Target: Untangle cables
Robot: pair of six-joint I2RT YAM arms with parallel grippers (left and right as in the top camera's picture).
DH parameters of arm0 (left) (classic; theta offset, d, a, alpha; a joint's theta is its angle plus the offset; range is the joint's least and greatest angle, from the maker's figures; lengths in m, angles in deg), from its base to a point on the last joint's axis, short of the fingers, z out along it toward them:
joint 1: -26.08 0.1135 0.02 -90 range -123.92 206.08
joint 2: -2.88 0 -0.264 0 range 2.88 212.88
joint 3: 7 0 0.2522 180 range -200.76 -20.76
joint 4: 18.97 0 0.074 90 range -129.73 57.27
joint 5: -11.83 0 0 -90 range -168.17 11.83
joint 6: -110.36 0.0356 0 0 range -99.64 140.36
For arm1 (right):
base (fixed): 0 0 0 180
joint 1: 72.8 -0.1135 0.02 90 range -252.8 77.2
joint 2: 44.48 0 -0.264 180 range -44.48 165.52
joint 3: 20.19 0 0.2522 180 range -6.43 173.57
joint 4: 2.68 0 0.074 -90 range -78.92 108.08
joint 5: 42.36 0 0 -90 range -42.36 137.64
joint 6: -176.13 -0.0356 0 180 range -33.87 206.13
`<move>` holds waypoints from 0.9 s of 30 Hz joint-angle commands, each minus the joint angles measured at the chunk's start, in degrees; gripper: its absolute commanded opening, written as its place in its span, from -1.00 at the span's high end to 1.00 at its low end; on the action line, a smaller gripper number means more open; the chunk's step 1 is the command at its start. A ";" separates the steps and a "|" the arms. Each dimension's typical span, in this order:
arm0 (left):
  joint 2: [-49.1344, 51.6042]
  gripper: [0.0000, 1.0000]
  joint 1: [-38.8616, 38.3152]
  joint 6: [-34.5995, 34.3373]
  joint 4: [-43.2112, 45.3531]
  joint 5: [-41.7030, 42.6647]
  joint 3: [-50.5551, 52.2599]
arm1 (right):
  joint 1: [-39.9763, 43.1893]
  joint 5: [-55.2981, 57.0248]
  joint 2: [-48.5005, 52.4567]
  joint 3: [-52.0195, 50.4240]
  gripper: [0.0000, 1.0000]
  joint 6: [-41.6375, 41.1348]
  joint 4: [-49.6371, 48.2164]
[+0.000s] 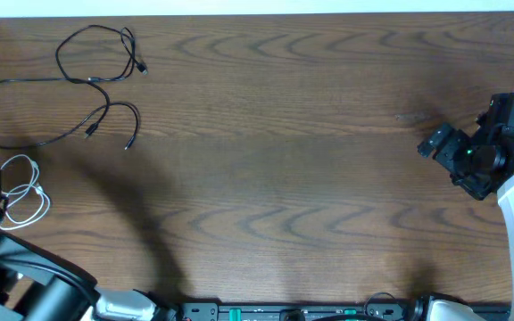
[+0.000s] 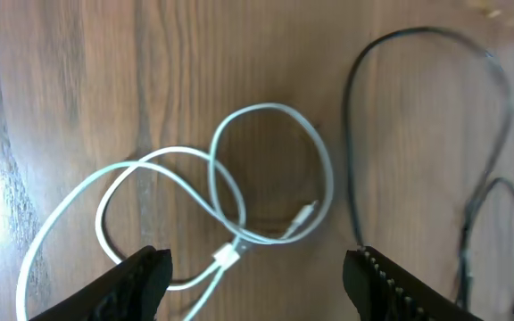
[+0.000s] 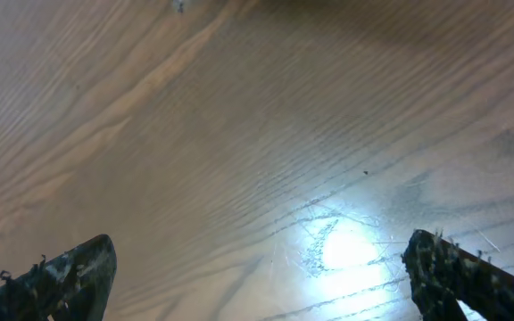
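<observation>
Left gripper hovers over the white cable — jaws apart, empty; right gripper, far from it, gapes empty.

Thin black cables lay flat toward the far left corner in loose loops that crossed one another, with small plugs at their free ends. Near them but not touching, a shorter white cable lay in overlapping loops.
</observation>
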 commanded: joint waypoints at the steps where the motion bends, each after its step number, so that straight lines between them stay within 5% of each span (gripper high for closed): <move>1: -8.13 -0.37 0.20 -1.29 0.48 1.68 -0.20 | 0.02 -4.02 -0.24 -0.33 -0.99 4.20 0.20; 5: -13.66 -0.79 -0.72 -2.84 1.31 22.05 -0.20 | -0.35 -11.28 -0.24 -0.35 -0.99 4.22 0.24; 8: -14.25 -0.79 -5.77 -9.03 5.16 34.91 -0.20 | -2.29 -14.64 -0.24 -0.35 -0.99 4.87 -0.17; 12: -14.27 -0.79 -19.26 -4.24 5.70 41.33 -0.20 | -7.06 -15.08 -0.24 -0.37 -0.98 8.28 -0.13; 16: -14.27 -0.81 -35.65 6.23 -2.60 36.61 -0.20 | -13.62 -15.02 -0.24 -0.37 -0.99 8.90 0.00; 20: -14.27 -0.82 -51.06 8.37 -13.31 20.50 -0.20 | -19.93 -13.16 -0.24 -0.37 -0.99 8.90 0.04; 24: -14.78 -0.82 -62.12 11.76 -22.38 11.67 -0.44 | -22.93 -11.78 -0.37 -0.37 -0.75 8.87 1.66; 27: -17.70 -0.82 -68.59 13.49 -30.45 3.28 -1.31 | -23.17 -11.41 -1.42 -0.35 -0.98 8.94 2.64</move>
